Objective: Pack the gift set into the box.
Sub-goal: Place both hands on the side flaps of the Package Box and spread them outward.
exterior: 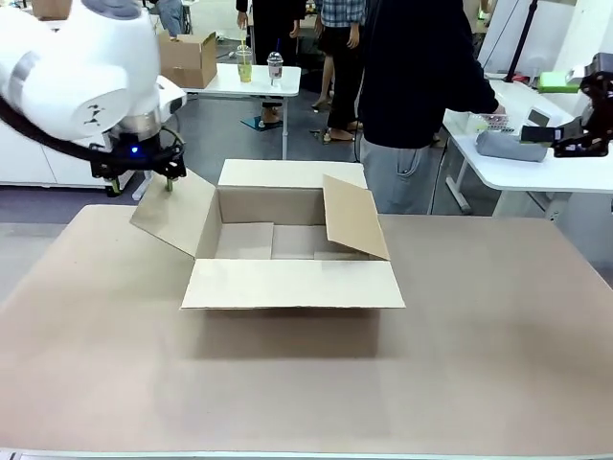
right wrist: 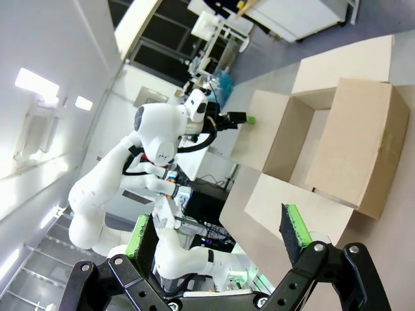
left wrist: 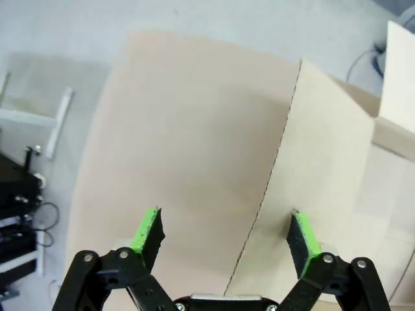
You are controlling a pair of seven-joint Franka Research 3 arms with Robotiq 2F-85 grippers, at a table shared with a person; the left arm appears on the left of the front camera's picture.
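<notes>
The box stands open in the middle of the table: left flap spread outward, right flap tilted inward, and I see nothing inside. My left gripper hovers open over the left flap's outer corner. In the left wrist view its fingers straddle the flap's edge, apart from it. My right gripper is raised at the far right, off the table. It is open and holds nothing, looking across the box at the left arm. The gift set is out of view.
A person in a dark top and grey trousers stands at the table's far side, behind the box. Behind them, a white table holds a small brown carton and cups. Another white table stands at right. Bare tabletop surrounds the box.
</notes>
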